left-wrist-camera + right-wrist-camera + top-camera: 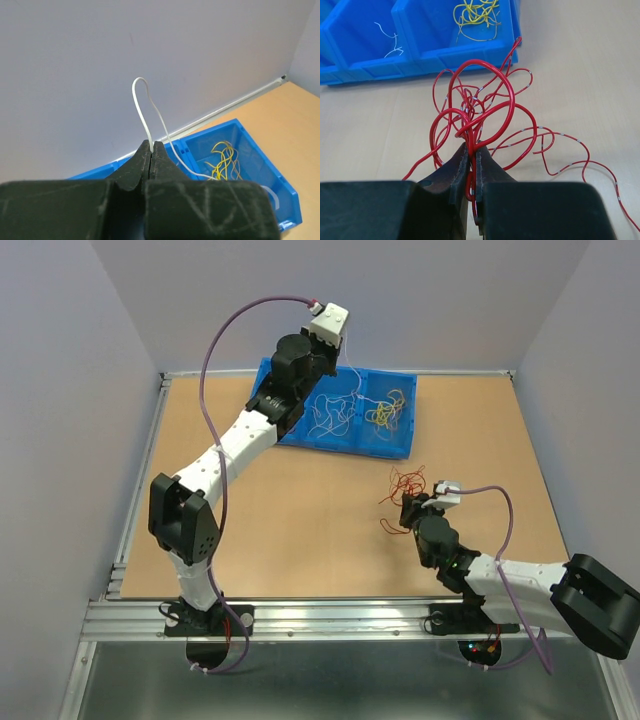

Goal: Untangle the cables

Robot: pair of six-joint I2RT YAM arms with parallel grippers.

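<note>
Red cables (470, 115) are clamped in the right gripper (471, 146) over open tan table (300, 540). Left gripper (151, 143) pinches one white cable (140, 79) above the blue bin (395, 447) at the back edge, grey walls (70, 390) close by.

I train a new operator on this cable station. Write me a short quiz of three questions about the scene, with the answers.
1. True or false: the left gripper is shut on a white cable.
2. Which colour are the cables that the right gripper holds? A yellow, B red, C white.
3. Fill in: the yellow cables lie inside the ___.

Key: 1 true. 2 B, the red cables. 3 blue bin.
</note>
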